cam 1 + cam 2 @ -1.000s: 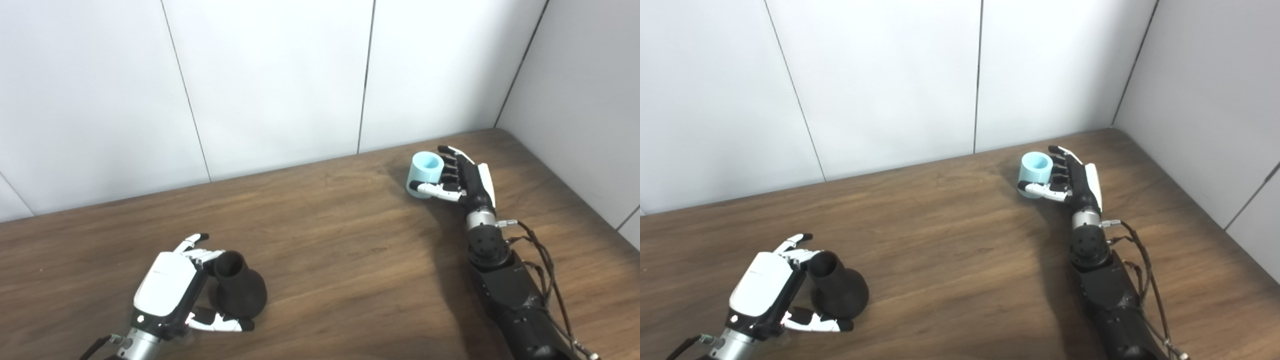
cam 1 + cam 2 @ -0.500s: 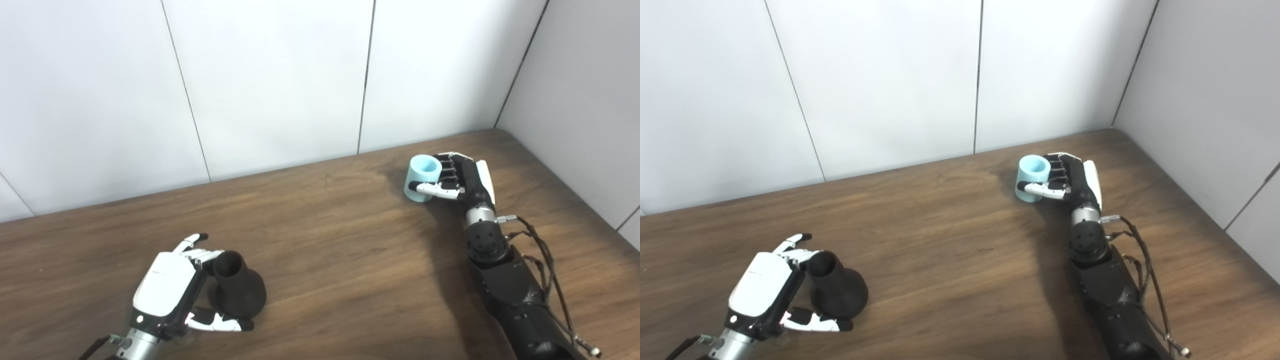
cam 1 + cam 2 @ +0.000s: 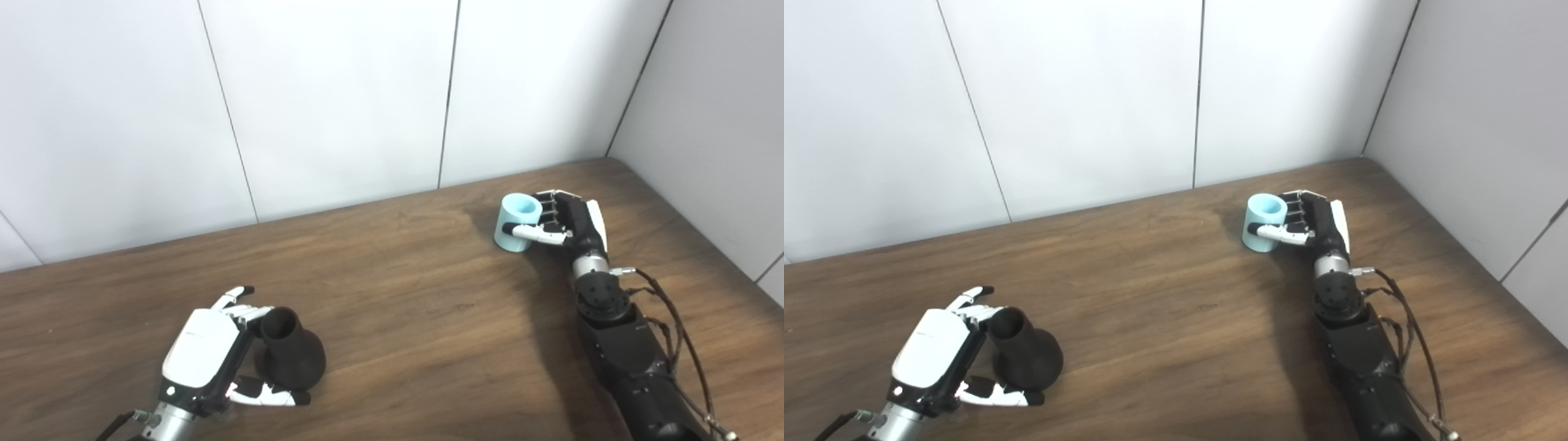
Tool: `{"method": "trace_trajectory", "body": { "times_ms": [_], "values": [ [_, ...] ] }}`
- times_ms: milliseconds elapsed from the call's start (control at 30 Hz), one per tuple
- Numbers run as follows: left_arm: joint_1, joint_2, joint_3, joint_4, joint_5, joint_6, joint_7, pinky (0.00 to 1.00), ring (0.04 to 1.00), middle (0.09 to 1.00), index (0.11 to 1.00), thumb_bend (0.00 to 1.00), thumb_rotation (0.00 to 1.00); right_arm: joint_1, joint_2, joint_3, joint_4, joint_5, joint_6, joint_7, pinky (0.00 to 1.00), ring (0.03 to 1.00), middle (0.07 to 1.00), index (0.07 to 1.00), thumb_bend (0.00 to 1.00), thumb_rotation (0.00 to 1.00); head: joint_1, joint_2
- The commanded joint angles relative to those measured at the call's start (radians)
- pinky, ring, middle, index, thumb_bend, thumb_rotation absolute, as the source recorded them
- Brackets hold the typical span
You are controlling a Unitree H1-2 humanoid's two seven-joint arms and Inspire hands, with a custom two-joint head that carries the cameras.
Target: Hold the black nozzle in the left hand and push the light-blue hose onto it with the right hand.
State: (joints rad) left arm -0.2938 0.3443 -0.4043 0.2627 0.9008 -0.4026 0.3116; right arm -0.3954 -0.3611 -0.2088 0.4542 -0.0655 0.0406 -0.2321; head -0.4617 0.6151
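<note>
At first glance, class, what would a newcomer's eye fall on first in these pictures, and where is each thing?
The short light-blue hose piece stands out against the brown wooden table, at its far right, with the right hand wrapped around it. Near the front left, the left hand cups the black bulb-shaped nozzle. The two pieces sit far apart, not yet joined.

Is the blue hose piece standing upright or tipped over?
Upright: the light-blue hose stands on the table, open end up, right hand wrapped around it.
</note>
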Motion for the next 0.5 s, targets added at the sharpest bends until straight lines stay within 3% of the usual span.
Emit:
{"method": "trace_trajectory", "body": {
  "times_ms": [0,200,467],
  "values": [
    [0.090,0.013,-0.012,0.050,0.004,-0.007,0.025,0.85,0.494,0.438,0.504,0.50,0.00,-0.003,-0.002,0.002,-0.026,0.003,-0.019,0.016,0.41,0.460,0.497,0.476,0.52,0.01,0.000,0.000],
    [0.089,0.013,-0.013,0.051,0.005,-0.006,0.022,0.85,0.494,0.440,0.503,0.50,0.00,0.005,0.003,0.002,-0.041,0.007,-0.015,0.014,0.39,0.438,0.503,0.489,0.52,0.00,0.001,0.001],
    [0.088,0.009,-0.017,0.061,0.006,-0.012,0.030,0.85,0.491,0.439,0.506,0.50,0.00,0.018,-0.001,0.016,-0.051,-0.003,-0.092,0.022,0.39,0.438,0.497,0.486,0.52,0.00,0.010,-0.002]
  ]
}}
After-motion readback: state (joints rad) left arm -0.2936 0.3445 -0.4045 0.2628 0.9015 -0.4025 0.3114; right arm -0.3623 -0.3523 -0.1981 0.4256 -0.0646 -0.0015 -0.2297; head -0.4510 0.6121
